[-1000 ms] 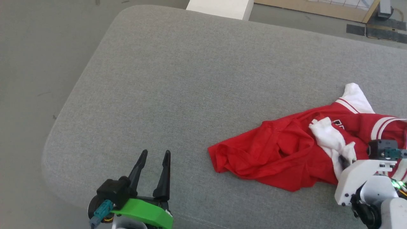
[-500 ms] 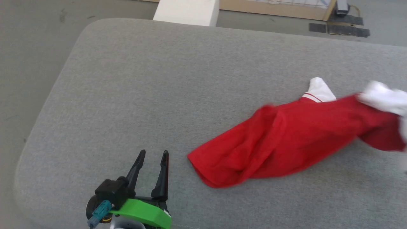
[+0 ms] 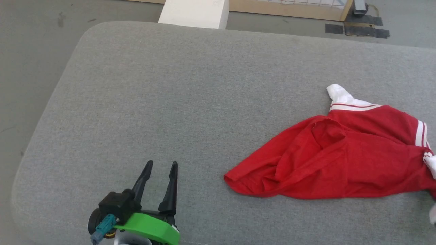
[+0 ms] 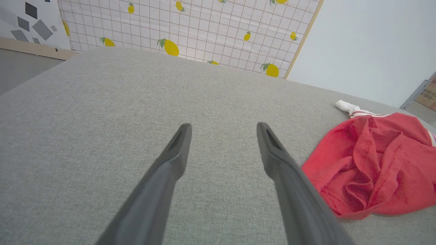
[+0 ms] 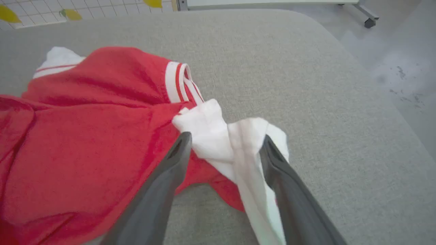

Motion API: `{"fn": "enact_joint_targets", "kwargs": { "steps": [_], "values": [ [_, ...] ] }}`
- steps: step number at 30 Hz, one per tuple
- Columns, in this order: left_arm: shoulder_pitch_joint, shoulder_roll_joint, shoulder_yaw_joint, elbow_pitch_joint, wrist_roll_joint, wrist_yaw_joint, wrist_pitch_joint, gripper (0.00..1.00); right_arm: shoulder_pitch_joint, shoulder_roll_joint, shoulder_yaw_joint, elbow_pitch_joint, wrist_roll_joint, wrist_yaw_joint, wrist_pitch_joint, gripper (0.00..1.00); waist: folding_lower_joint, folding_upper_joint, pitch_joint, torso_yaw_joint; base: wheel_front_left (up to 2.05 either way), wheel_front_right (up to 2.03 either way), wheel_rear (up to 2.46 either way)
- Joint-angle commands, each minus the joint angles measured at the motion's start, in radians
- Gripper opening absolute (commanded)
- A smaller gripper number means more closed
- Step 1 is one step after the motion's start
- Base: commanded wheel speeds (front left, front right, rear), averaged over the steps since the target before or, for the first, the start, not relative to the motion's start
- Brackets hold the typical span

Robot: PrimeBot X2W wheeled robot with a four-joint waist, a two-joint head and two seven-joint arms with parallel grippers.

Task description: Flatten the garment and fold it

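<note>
Right fingers apart around white sleeve, left fingers apart, empty; garment no longer lifted

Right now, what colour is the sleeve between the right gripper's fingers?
White: the sleeve of the red garment. Clearest in the right wrist view.
</note>
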Motion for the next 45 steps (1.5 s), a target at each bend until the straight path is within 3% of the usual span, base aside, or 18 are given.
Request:
{"fn": "enact_joint_targets", "kwargs": {
  "steps": [1,7,11,19,25,29,34,40,45],
  "values": [
    [-0.002,0.008,0.003,-0.012,0.008,0.005,0.000,1.00,-0.032,0.003,0.014,-0.030,-0.005,-0.002,-0.031,1.00,0.0000,-0.0001,0.000,-0.010,0.00,0.00,0.00],
    [-0.004,0.013,0.004,-0.063,0.018,0.012,-0.002,1.00,-0.044,0.020,0.093,-0.210,0.019,-0.002,-0.174,1.00,0.0000,-0.0001,0.003,-0.034,0.00,0.00,0.00],
    [0.008,0.010,0.001,-0.086,0.024,0.011,-0.003,1.00,0.030,0.022,0.149,-0.265,0.118,-0.002,-0.238,1.00,0.0000,-0.0001,0.001,-0.039,0.00,0.00,0.00],
    [0.071,-0.002,0.010,-0.101,0.028,0.016,-0.005,1.00,0.195,0.023,0.217,-0.166,0.262,-0.002,-0.412,1.00,0.0000,-0.0001,-0.007,-0.051,0.00,0.00,0.00],
    [0.018,0.011,-0.005,-0.107,0.048,0.004,0.008,1.00,0.186,0.023,0.229,-0.137,0.257,-0.002,-0.462,1.00,0.0000,-0.0001,0.015,-0.071,0.00,0.00,0.00],
    [-0.111,0.025,-0.063,-0.096,0.060,-0.022,0.114,1.00,0.155,0.023,0.220,-0.138,0.247,-0.002,-0.465,1.00,0.0000,-0.0001,0.042,-0.071,0.00,0.00,0.00],
    [-0.325,0.038,-0.208,-0.025,0.054,-0.051,0.316,1.00,0.126,0.023,0.222,-0.132,0.241,-0.002,-0.463,1.00,0.0000,-0.0001,0.082,-0.072,0.00,0.00,0.00],
    [-0.503,0.022,-0.376,0.121,-0.007,-0.057,0.573,1.00,0.101,0.023,0.245,-0.118,0.246,-0.002,-0.460,1.00,0.0000,-0.0001,0.119,-0.085,0.00,0.00,0.00],
    [-0.585,0.022,-0.484,0.230,-0.053,-0.057,0.710,1.00,0.085,0.023,0.258,-0.107,0.253,-0.002,-0.464,1.00,0.0000,-0.0001,0.143,-0.109,0.00,0.00,0.00]
  ]
}}
